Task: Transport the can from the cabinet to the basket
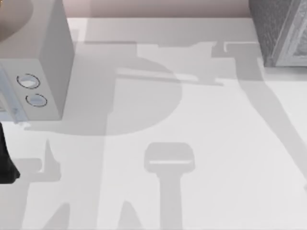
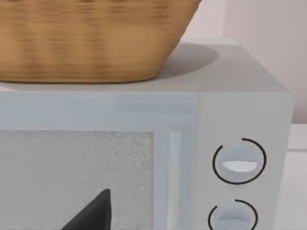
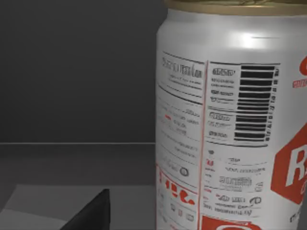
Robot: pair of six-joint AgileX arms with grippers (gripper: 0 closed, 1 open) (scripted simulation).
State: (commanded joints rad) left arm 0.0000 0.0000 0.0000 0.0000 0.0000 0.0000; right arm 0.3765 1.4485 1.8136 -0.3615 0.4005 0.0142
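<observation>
The can (image 3: 230, 120), white with red label patches, a barcode and a dull gold top, stands upright inside the dark cabinet (image 3: 72, 72), very close in the right wrist view. My right gripper (image 3: 196, 220) is open at the can. One dark fingertip (image 3: 93, 213) stands beside the can's side with a gap between them. From above, the cabinet (image 1: 280, 28) is the grey textured block at the table's far right corner. The woven basket (image 2: 86, 38) sits on top of the grey box with two dials (image 2: 240, 110). The basket's rim (image 1: 12, 19) shows at the far left from above.
The grey box (image 1: 45, 62) stands at the table's far left. My left arm (image 1: 5, 158) is parked at the left edge, in front of that box. Arm shadows lie across the white table (image 1: 216, 143).
</observation>
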